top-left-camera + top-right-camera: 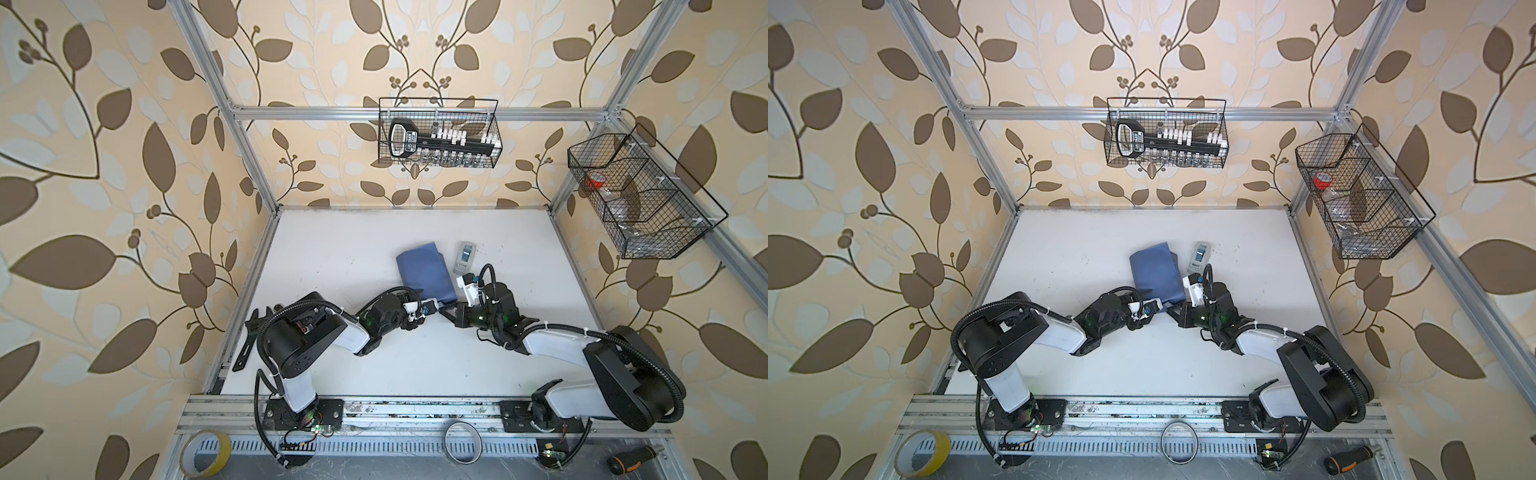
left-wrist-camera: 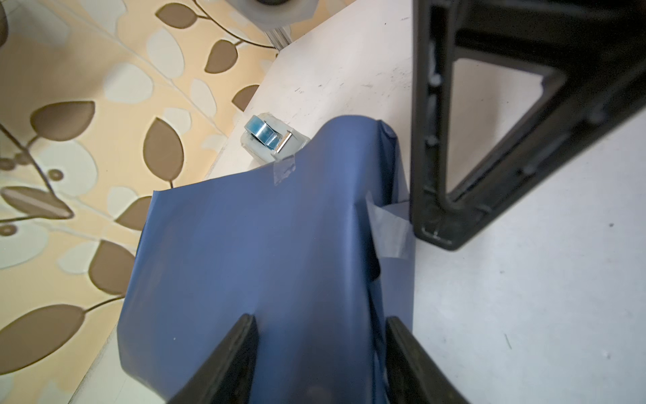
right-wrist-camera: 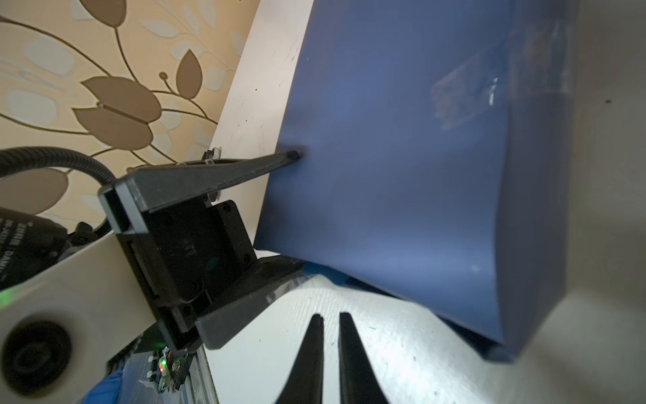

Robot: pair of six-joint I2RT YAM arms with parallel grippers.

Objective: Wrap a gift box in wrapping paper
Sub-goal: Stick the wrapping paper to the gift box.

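While wrapped in thin slate-blue wrapping paper point(image 1: 424, 270), mid-table just beside the small grey-white tape dispenser point(image 1: 465, 257), treat the hidden gift box as probably light, with a soft, slippery, easily torn skin. Note the fingers of the left gripper point(image 2: 320, 318) clamped across the parcel's near end; grip likewise over stiff box edges, never loose flaps. Note the fingers of the right gripper point(image 3: 330, 314) nearly together, empty, above the white table point(image 1: 332, 249).

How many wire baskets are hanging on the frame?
2. The back wire basket hangs from the rear rail; the side wire basket hangs on the right side rail, above the table's right edge. None looks hidden.
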